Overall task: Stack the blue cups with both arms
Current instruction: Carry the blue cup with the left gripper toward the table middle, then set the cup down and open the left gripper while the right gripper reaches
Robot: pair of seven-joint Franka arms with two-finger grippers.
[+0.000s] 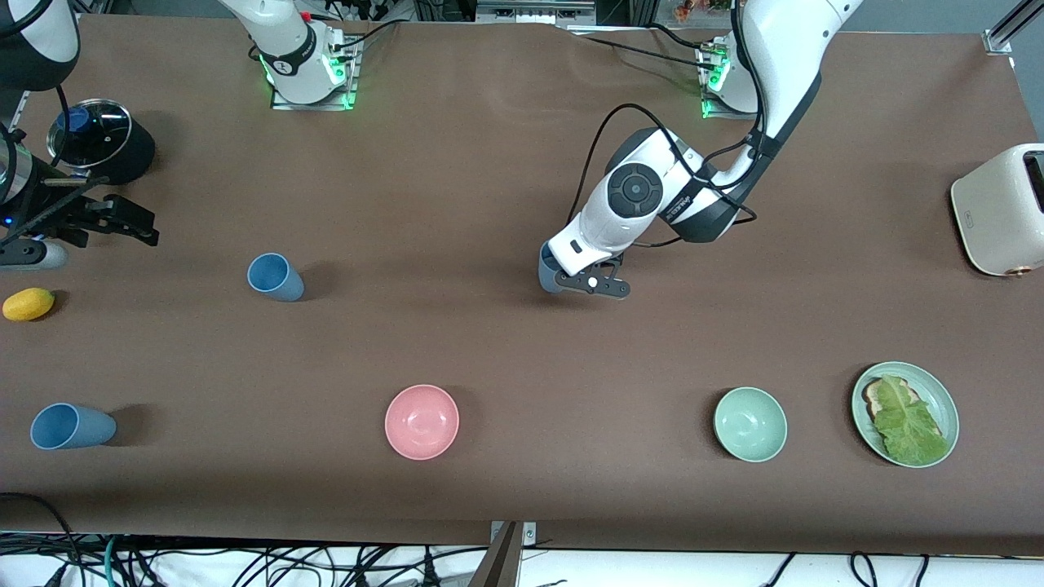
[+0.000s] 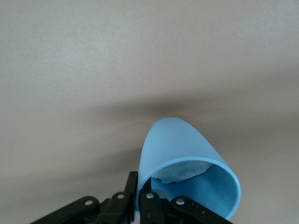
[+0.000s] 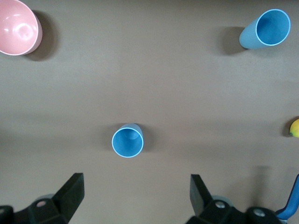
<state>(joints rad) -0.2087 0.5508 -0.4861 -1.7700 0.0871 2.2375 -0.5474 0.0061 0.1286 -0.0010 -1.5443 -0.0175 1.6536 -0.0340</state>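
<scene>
My left gripper [image 1: 599,283] is near the middle of the table, shut on the rim of a grey-blue cup [image 1: 548,273]. In the left wrist view [image 2: 140,184] one finger is inside and one outside the wall of this cup [image 2: 182,149], which is tilted low over the table. A second blue cup [image 1: 276,277] stands upright toward the right arm's end. A third blue cup [image 1: 72,426] stands nearer the front camera. My right gripper [image 1: 134,224] hangs open and empty high over the right arm's end. In its wrist view [image 3: 135,186] I see the second cup [image 3: 127,141] and the third cup [image 3: 264,29].
A pink bowl [image 1: 422,421], a mint-green bowl [image 1: 750,424] and a green plate [image 1: 946,408] with toast and lettuce stand near the front edge. A lemon [image 1: 28,303] and a lidded black pot [image 1: 98,134] are at the right arm's end. A toaster [image 1: 999,208] is at the left arm's end.
</scene>
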